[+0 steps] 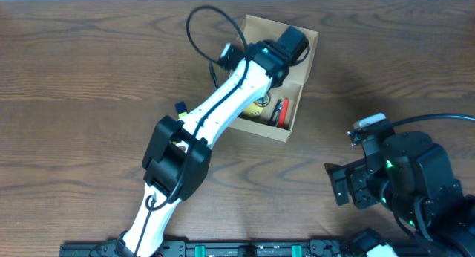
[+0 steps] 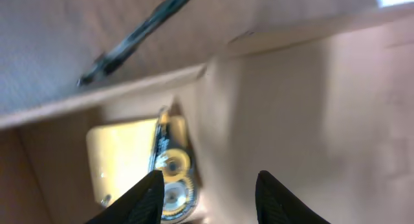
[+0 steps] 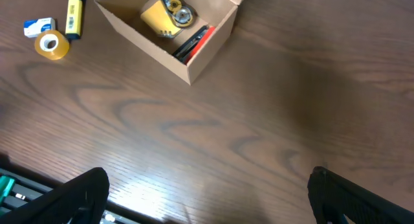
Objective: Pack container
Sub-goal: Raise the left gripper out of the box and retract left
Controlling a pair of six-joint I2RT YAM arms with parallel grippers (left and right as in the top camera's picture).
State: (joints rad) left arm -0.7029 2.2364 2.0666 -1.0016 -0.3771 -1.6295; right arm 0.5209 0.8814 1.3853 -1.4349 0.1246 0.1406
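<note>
Cardboard container (image 1: 297,120) sits on the dark wooden tabletop (image 1: 89,79), toward the far side and a little right of centre, its top open. The left arm stretches diagonally across to it, and the left claw (image 2: 210,198) hangs above the container's opening, fingers spread apart with nothing between them. Below it, in the left wrist view, a pale yellow pad (image 2: 119,153) lies on the container floor against one wall, with a clear-cased tape dispenser (image 2: 169,169) resting at its edge, small gears showing through the case.

From the right wrist view the container (image 3: 162,52) is far ahead, and a red pen (image 3: 200,37) lies along its near wall beside a black one, close to the pad (image 3: 154,18) and dispenser (image 3: 178,10). Outside the container, to its left in this view, three things lie close together on the tabletop: a roll of tape (image 3: 52,45), a yellow marker (image 3: 74,13) and a small white and blue item (image 3: 37,26) too small to identify.

The right claw (image 3: 220,204) is held high over bare wood, well apart from the container, its fingers wide apart and gripping nothing
</note>
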